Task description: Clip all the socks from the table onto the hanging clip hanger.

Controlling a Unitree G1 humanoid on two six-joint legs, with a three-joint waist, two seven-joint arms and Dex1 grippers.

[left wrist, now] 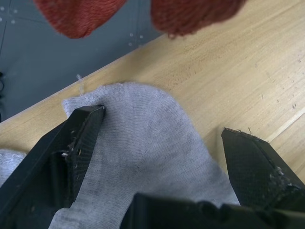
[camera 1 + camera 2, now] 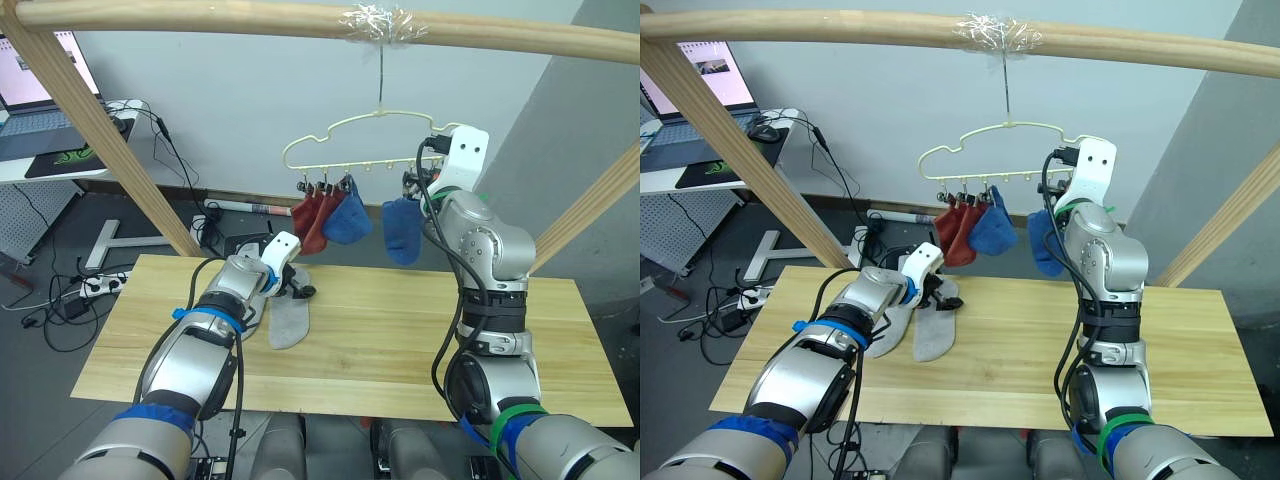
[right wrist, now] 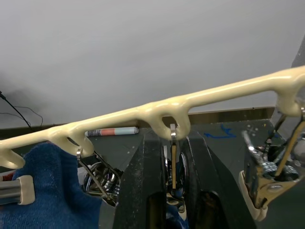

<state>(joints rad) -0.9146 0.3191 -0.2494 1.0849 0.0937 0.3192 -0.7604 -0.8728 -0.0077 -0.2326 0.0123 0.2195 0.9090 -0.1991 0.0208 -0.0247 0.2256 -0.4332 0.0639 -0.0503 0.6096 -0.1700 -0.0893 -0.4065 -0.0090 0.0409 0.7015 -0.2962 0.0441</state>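
The pale yellow-green clip hanger [image 2: 360, 140] hangs by its hook from the wooden pole. Two rust red socks [image 2: 312, 222] and two blue socks [image 2: 347, 220] [image 2: 402, 232] hang from its clips. My right gripper [image 3: 172, 191] is raised at the hanger's right part, shut on a metal clip [image 3: 173, 157] above a blue sock [image 3: 43, 191]. On the table [image 2: 400, 340] lies a light grey sock [image 2: 290, 320], and a second grey one [image 2: 885, 330] sits partly under my left arm. My left gripper [image 1: 162, 143] is open, its fingers [image 1: 71, 152] straddling the grey sock's [image 1: 143, 152] end.
A thick wooden pole [image 2: 250, 18] crosses overhead on slanted wooden posts [image 2: 100, 130] at both sides. A white desk with a laptop [image 2: 40, 140] stands far left, with cables on the floor. Free clips [image 3: 264, 181] hang on either side of my right gripper.
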